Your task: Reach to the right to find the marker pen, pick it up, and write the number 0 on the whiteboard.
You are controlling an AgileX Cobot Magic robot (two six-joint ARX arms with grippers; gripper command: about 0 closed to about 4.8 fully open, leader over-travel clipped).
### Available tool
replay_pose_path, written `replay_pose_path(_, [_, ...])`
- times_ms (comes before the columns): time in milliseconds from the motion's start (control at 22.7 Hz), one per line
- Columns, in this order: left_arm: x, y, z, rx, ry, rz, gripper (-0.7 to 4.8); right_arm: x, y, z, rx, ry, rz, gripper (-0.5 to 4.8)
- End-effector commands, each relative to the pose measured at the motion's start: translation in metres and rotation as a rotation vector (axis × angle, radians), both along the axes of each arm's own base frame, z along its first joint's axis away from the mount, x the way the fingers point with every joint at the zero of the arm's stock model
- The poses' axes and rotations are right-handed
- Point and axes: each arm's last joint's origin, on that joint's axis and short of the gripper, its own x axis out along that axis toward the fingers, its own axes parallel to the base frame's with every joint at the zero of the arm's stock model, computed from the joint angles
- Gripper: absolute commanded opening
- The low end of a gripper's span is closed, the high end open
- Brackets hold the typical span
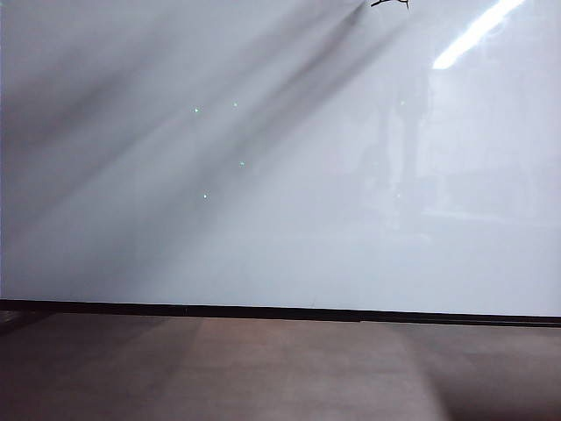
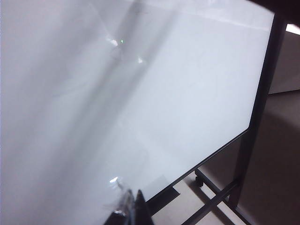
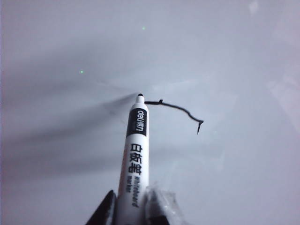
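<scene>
Writing stroke under way. The right gripper [image 3: 133, 208], seen in the right wrist view, has its dark fingers [image 3: 105, 211] clamped on the thin white-barrelled marker pen with black printed label [image 3: 133, 154]; the pen's dark tip [image 3: 140, 96] sits at or on the large glossy white whiteboard [image 3: 225, 56]. From the tip a thin wobbly black line, the first part of the number 0 [image 3: 176, 108], runs toward three o'clock and ends in a short hook toward six o'clock. In the exterior view the same mark [image 1: 390, 3] lies at the one o'clock edge of the board [image 1: 263, 246], cut off by the frame; neither arm shows there.

The left gripper [image 2: 131, 208] hangs off the board's lower black edge [image 2: 206, 159], at six o'clock in its own view. Its fingertips appear closed together with nothing between them, though only the tips show.

Risks, as judged:
- The outline is open; if the tip lifts or skates on the slick surface, the stroke will break and the figure will not close.
- The line already wobbles, so uneven pressure could distort the shape further.
- The grip sits at the barrel's rear end, so pressing could tilt the pen in the jaws.
- The mark sits high on the board, leaving little reach upward.
</scene>
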Motion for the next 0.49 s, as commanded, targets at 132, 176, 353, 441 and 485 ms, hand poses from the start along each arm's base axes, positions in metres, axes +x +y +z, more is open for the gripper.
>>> replay_pose_path(132, [-0.0017, 0.0006, 0.0036, -0.017, -0.010, -0.004, -0.06, 0.0036, 0.0011, 0.0006, 0.005, -0.014, -0.005, -0.02])
replay_pose_path(176, [-0.0017, 0.0006, 0.0036, -0.017, -0.010, -0.004, -0.06, 0.0046, 0.0013, -0.0003, 0.003, -0.012, -0.010, -0.02])
replay_pose_path(353, [-0.0017, 0.0006, 0.0036, -0.016, -0.010, -0.004, -0.06, 0.0051, 0.0003, 0.0002, 0.003, -0.019, -0.024, -0.02])
replay_pose_path(441, [-0.0017, 0.0006, 0.0036, -0.017, -0.010, -0.004, -0.06, 0.0051, 0.0003, 0.0003, 0.003, -0.020, -0.023, -0.02])
replay_pose_path(485, [-0.0017, 0.0006, 0.0036, -0.017, -0.010, -0.004, -0.06, 0.0051, 0.0003, 0.0003, 0.002, -0.020, -0.023, -0.02])
